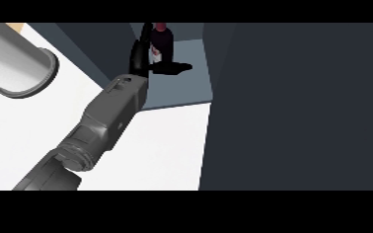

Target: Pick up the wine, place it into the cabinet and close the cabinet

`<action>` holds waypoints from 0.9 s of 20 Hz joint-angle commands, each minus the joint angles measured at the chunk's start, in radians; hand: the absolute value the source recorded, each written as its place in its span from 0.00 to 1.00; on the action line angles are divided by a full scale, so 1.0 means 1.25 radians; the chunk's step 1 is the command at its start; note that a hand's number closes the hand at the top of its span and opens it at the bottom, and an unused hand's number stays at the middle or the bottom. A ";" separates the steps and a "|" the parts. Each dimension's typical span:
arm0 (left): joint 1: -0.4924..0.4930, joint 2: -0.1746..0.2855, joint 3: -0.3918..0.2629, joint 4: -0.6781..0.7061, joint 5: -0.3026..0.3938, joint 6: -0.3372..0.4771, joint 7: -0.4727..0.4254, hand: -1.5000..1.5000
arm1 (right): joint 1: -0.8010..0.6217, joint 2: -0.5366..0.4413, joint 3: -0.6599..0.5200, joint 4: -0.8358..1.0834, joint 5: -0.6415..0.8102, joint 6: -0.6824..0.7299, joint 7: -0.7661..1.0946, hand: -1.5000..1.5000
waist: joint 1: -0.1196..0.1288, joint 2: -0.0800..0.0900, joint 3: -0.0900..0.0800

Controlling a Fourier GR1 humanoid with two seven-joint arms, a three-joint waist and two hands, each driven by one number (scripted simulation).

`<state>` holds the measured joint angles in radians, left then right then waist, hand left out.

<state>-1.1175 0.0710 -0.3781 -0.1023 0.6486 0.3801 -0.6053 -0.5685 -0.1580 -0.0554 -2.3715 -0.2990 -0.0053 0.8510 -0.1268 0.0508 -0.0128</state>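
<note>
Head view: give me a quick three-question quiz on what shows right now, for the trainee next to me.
1. True or false: the wine bottle is outside the cabinet.
2. Which hand holds the wine bottle? A) left hand B) right hand C) neither
3. In one word: is the cabinet open or closed?
Key: 1 false, the bottle is inside the cabinet; 2 C; 3 open.
</note>
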 commanded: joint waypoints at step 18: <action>0.097 -0.029 0.018 -0.334 -0.010 -0.170 0.010 0.00 | -0.051 -0.077 -0.046 -0.041 0.026 -0.097 0.118 0.00 | 0.117 -0.052 0.010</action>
<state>-1.0513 0.0246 -0.3305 -0.3974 0.6638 0.1350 -0.6239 -0.5842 -0.2304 -0.0966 -2.3850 -0.2716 -0.0840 0.9342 -0.0006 -0.0057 -0.0014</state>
